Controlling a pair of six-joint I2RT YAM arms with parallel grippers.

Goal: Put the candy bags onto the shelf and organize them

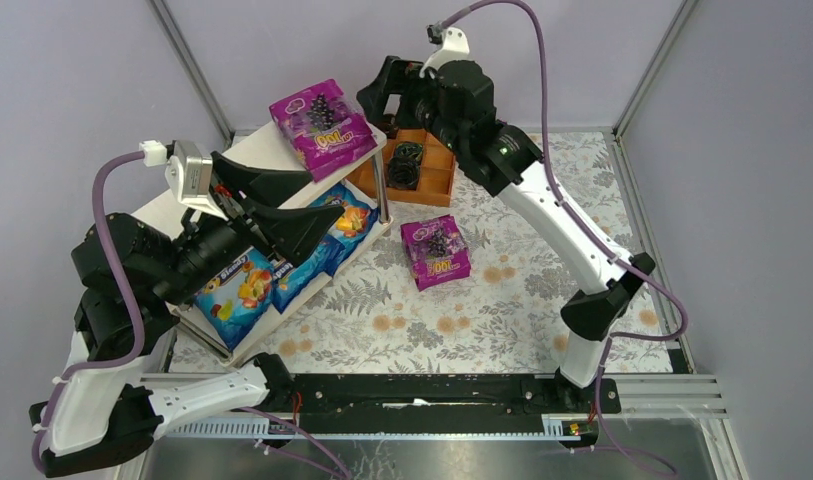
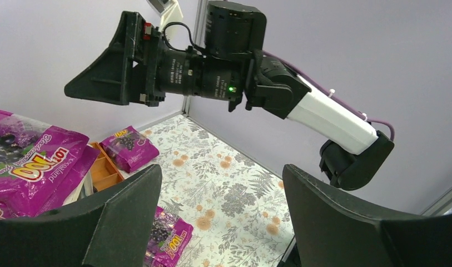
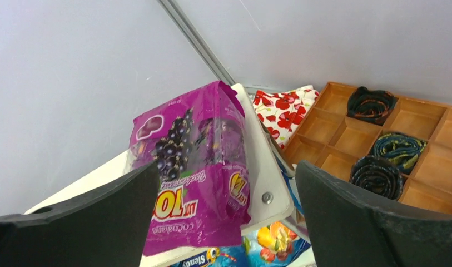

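The pale two-tier shelf (image 1: 262, 150) stands at the left. One magenta-purple candy bag (image 1: 322, 125) lies on its top board, hanging a little over the edge; it also shows in the right wrist view (image 3: 195, 161). Blue candy bags (image 1: 240, 290) lie on the lower tier. Another purple bag (image 1: 435, 252) lies on the table, and one more (image 2: 129, 147) lies beyond the tray. My left gripper (image 1: 322, 197) is open and empty above the top board's front. My right gripper (image 1: 377, 105) is open and empty, just right of the top bag.
An orange-brown compartment tray (image 1: 437, 180) with black coiled rings (image 3: 379, 172) stands right of the shelf. A red-flowered cloth (image 3: 282, 108) lies left of it. Metal frame posts and purple walls close the back and sides.
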